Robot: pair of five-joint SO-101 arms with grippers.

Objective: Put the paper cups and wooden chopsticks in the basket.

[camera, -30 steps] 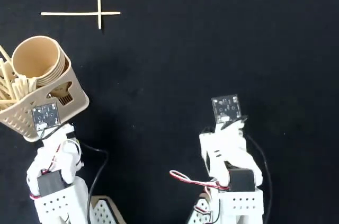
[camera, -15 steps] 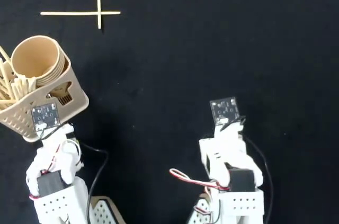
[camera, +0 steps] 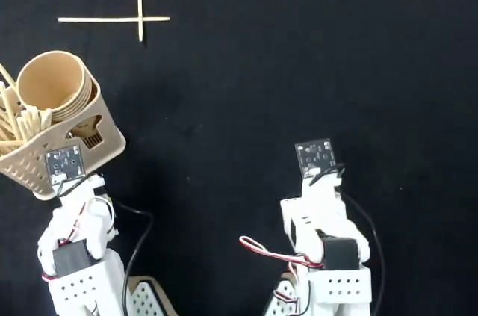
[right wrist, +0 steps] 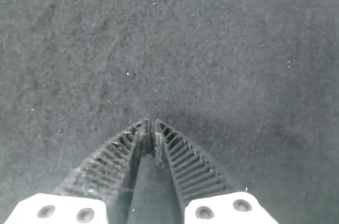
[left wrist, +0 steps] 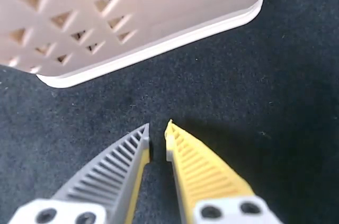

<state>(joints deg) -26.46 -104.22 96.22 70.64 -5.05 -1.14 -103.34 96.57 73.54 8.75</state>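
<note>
You are holding the left gripper [left wrist: 157, 131] almost closed, empty, just beside the basket [left wrist: 159, 38] containing the paper cups [camera: 54, 83]; the right gripper [right wrist: 150, 126] is sitting shut, empty. Two crossed chopsticks [camera: 140, 19] are lying far off: lifting one risks flicking the other.

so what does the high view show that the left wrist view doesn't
High view's own: stacked cups and chopsticks in the basket, a crossed pair lying at the far side of the table, plus the left arm and right arm. Left wrist view's own: the left gripper, shut, close to the basket's base. Shared: the basket and the black table.
</note>
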